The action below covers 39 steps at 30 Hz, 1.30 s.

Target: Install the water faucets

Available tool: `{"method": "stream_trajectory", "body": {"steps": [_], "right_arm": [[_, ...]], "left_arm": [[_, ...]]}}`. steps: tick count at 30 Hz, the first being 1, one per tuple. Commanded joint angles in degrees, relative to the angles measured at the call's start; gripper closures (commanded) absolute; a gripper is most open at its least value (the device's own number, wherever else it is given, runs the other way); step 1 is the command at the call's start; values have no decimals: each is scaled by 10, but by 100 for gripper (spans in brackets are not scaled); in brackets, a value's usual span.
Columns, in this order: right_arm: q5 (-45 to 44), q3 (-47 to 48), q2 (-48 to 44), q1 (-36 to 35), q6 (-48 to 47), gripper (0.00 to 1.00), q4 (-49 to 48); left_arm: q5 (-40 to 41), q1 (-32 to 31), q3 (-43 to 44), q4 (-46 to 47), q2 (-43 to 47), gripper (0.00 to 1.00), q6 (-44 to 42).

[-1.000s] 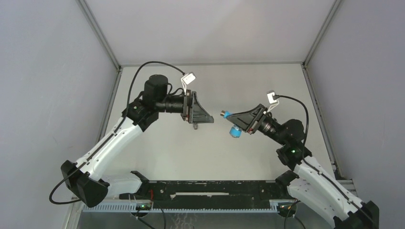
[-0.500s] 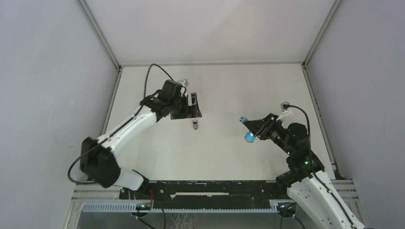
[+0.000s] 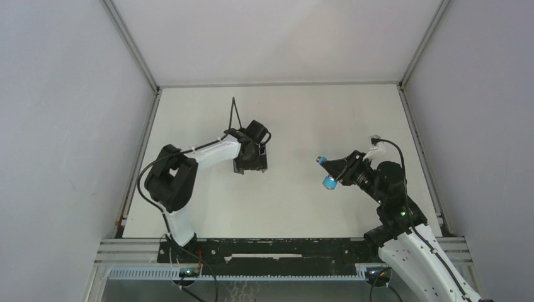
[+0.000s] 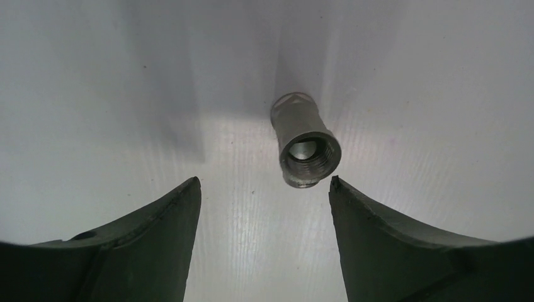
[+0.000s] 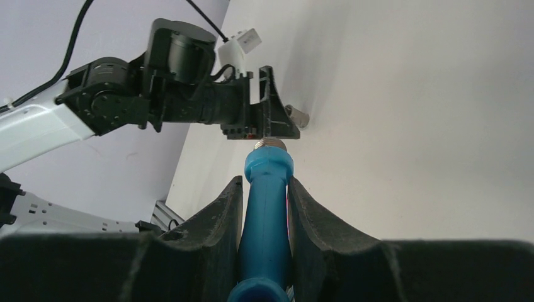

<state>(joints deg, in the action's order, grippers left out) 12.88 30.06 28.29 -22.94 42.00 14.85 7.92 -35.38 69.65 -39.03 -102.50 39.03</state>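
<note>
Fitting point(image 4: 305, 149) beyond wide left end effector point(image 4: 264, 182), right end effector point(image 5: 264, 181) clamping blue tap point(image 5: 267, 211)

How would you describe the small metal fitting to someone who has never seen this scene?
On the white table, find the left gripper, jaws open. Just ahead of them lies the grey metal fitting: a short hollow sleeve, threaded inside. It is the only loose part; the blue tap sits clamped in the right gripper.
</note>
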Motion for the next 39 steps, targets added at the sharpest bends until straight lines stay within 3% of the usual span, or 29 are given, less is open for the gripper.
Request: {"method": "stream_trajectory", "body": {"steps": [1,16,23,26,29,30,34,37,39], "right_arm": [[7,17,-3,2,-14,100,-24],[30,6,10,2,-1,100,-49],[32,6,18,1,0,100,-56],[33,6,21,2,-1,100,-56],[60,-7,15,1,-14,100,-103],[74,-20,7,0,-17,100,-133],[68,-60,-28,-15,-52,100,-211],[5,-61,-60,-60,-112,100,-212],[-29,-60,-75,-87,-174,100,-215]], "left_arm": [[28,-15,52,1,-32,26,26],[48,-21,118,-29,-94,53,11],[35,-20,116,-25,-100,59,15],[27,-19,115,-19,-103,71,6],[6,-10,111,-4,-93,96,-13],[1,-5,110,0,-82,99,-19],[-66,9,99,21,14,100,-69],[-186,25,86,32,107,100,-116],[-323,45,87,38,160,100,-138]]}}
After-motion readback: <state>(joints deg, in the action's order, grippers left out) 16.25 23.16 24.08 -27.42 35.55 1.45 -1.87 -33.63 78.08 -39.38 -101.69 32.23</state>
